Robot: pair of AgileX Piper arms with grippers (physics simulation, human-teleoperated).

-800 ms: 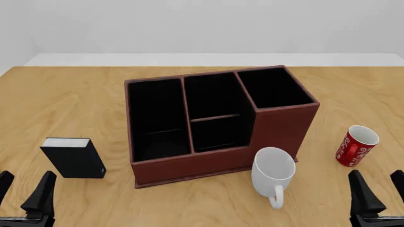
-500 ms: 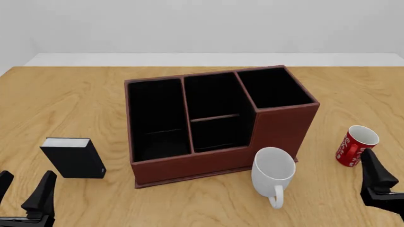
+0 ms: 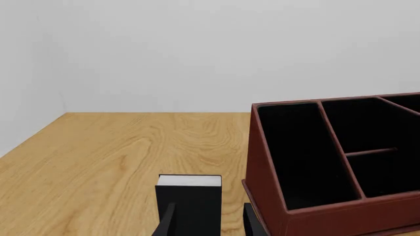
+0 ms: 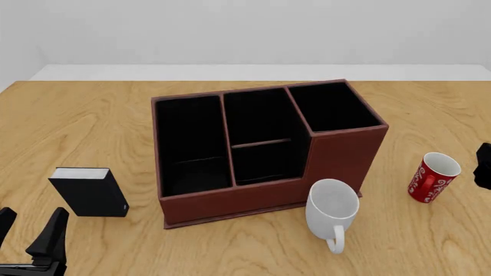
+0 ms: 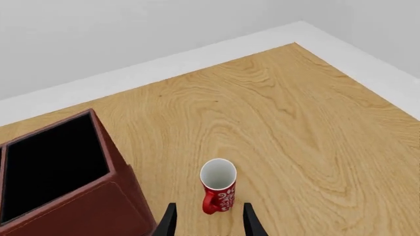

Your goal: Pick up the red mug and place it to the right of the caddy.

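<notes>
Two black fingertips of the left gripper (image 3: 210,223) show in the left wrist view, set apart with nothing between them; beyond them a small black box (image 3: 189,202) with a white top stands on the wooden table (image 3: 118,157). Next to the box stands the caddy (image 3: 315,216), reddish-brown with black-lined compartments.

From the front view, the caddy (image 4: 337,152) fills the middle of the table (image 4: 84,121). At its 8 o'clock the black box (image 4: 91,192) stands apart from it. At its 5 o'clock a plain white mug (image 4: 332,211) stands just beside the near wall, handle toward the camera. At its 4 o'clock the red mug (image 4: 433,177) with its white swirls stands upright, apart from the caddy, handle on the near side. The left gripper (image 4: 29,236) sits at the lower left corner, fingers spread wide and empty. Only a dark piece of the right gripper (image 4: 483,167) shows at the right edge, just beside the red mug; the rest is out of this view.

From the right wrist view, the right gripper (image 5: 208,221) looks down with fingertips parted and nothing held. The red mug (image 5: 218,186) stands upright just past the fingertips, white inside showing, near the caddy's corner (image 5: 78,196) but not touching it.
</notes>
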